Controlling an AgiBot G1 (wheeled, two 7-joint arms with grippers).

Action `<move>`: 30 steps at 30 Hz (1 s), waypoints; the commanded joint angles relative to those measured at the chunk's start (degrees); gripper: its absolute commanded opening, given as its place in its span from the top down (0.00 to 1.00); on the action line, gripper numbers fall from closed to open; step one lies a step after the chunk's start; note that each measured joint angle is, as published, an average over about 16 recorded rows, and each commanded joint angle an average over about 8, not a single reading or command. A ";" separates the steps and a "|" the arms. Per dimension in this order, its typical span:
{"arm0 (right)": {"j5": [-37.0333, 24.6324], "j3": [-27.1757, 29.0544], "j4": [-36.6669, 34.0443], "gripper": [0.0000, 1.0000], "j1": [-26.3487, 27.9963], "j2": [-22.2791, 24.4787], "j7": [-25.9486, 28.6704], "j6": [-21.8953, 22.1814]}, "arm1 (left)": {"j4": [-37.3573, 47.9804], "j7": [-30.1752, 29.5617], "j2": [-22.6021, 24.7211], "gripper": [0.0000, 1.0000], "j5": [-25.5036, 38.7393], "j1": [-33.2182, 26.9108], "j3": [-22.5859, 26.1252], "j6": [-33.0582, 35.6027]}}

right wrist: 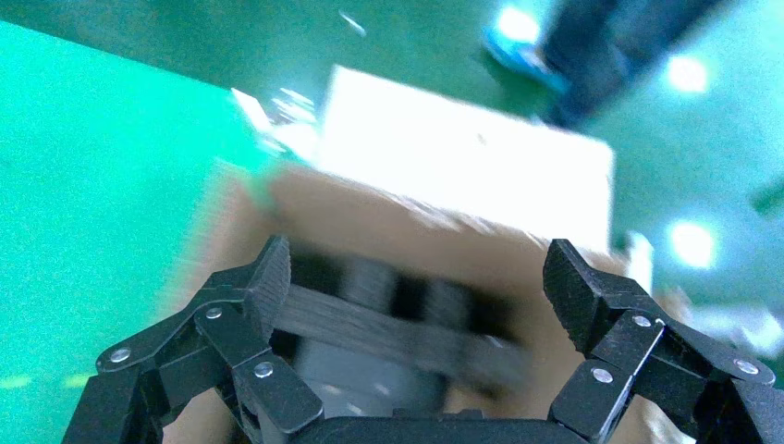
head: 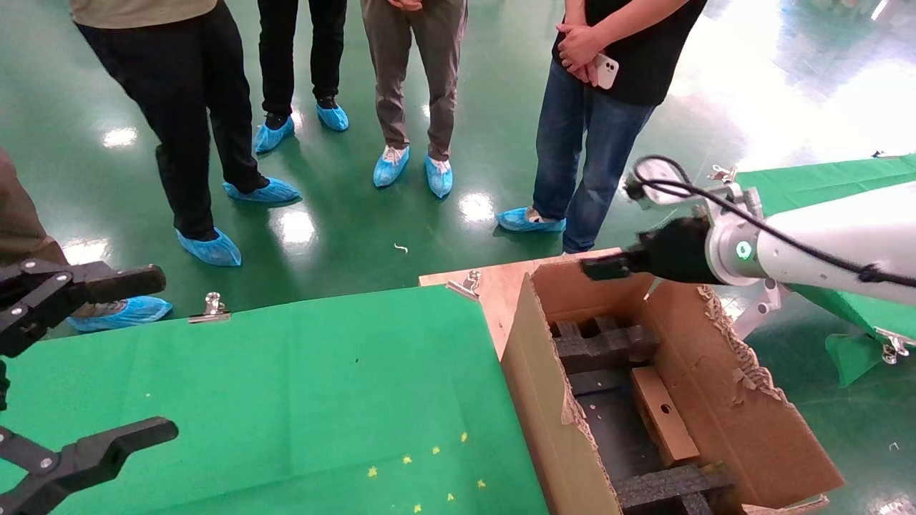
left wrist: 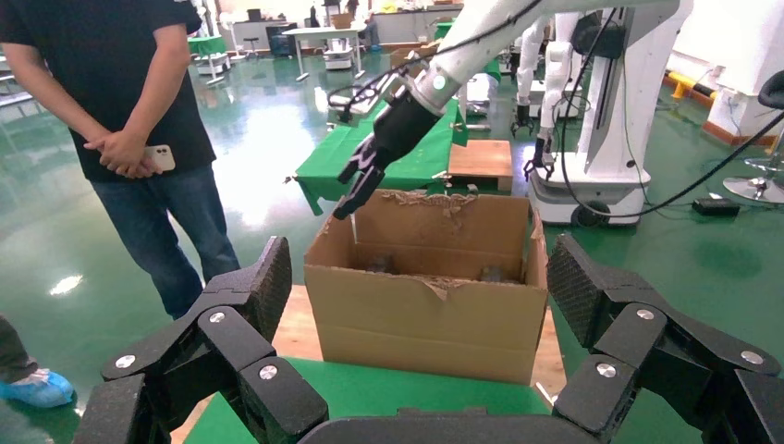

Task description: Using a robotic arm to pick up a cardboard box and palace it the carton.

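Brown cardboard box [head: 664, 415] lies inside the carton [head: 723, 372], against the black foam. Right claw [head: 597, 267], wide and empty, hangs over the carton's far rim. Placing looks done; next, likely withdraw clear. Left claw [head: 154, 350] parked wide over the green worktop [head: 300, 386].

Counts, one moment
1 carton [head: 723, 400], 1 cardboard box [head: 662, 413] in it, 2 grippers: left [head: 107, 357], right [head: 597, 267]; 5 bystanders; 2 clips on worktop [head: 286, 386].
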 commanded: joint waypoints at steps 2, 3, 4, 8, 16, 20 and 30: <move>5.23 1.45 2.71 0.00 1.51 1.21 -4.06 0.17 | 0.00 0.00 0.00 0.00 0.00 0.00 0.00 0.00; 8.04 2.08 2.91 0.00 1.95 1.51 -6.16 -0.60 | 0.00 0.00 0.00 0.00 0.00 0.00 0.00 0.00; 11.00 2.74 3.00 0.00 2.36 1.82 -8.36 -1.59 | 0.00 0.00 0.00 0.00 0.00 0.00 0.00 0.00; 22.78 5.51 2.80 0.00 3.66 3.26 -17.46 -6.92 | 0.00 0.00 0.00 0.00 0.00 0.00 0.00 0.00; 35.01 8.82 2.51 0.00 4.50 5.28 -25.88 -13.39 | 0.02 0.01 -0.01 0.00 -0.02 0.01 0.00 -0.02; 34.92 8.80 2.39 0.00 4.35 5.24 -25.60 -13.40 | 0.02 0.01 -0.01 0.00 -0.02 0.01 0.00 -0.02; 36.15 13.74 2.13 0.00 0.39 4.17 -29.95 -15.43 | 0.02 0.01 -0.01 0.00 -0.02 0.01 0.00 -0.02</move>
